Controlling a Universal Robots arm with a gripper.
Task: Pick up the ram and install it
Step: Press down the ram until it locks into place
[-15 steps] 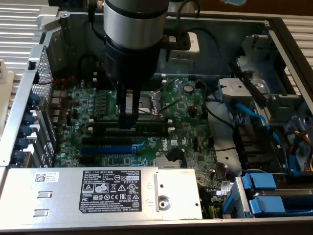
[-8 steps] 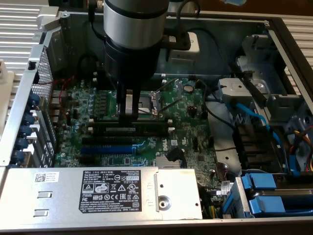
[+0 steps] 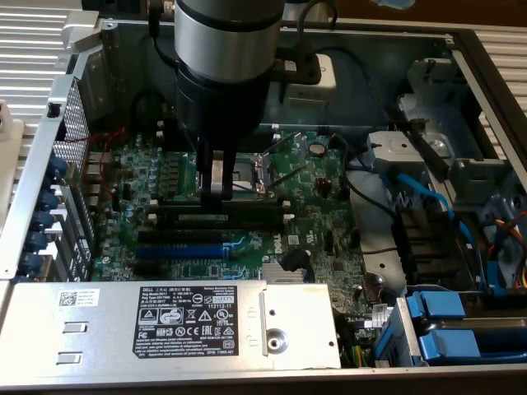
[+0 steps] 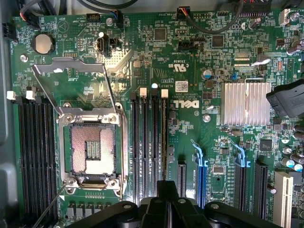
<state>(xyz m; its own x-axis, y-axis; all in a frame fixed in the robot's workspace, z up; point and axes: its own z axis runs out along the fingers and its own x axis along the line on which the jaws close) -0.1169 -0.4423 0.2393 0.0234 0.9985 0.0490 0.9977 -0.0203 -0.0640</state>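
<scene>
The ram (image 4: 164,142) is a thin dark-green stick seen edge-on, standing along the outermost of the black slots beside the processor socket. In the exterior view the ram (image 3: 247,218) shows as a long green strip just below the fingers. My gripper (image 3: 216,196) hangs straight down from the arm over the middle of the motherboard (image 3: 329,239). Its dark fingers are closed together around the stick's upper edge. In the wrist view the gripper (image 4: 165,186) meets the near end of the stick.
The open processor socket (image 4: 92,152), with its raised metal frame, lies beside the empty black slots (image 4: 142,137). Blue slots (image 4: 202,166) and a finned heat sink (image 4: 245,102) lie on the other side. A metal power-supply box (image 3: 165,321) borders the board, and blue cables (image 3: 420,193) cross the exterior view's right.
</scene>
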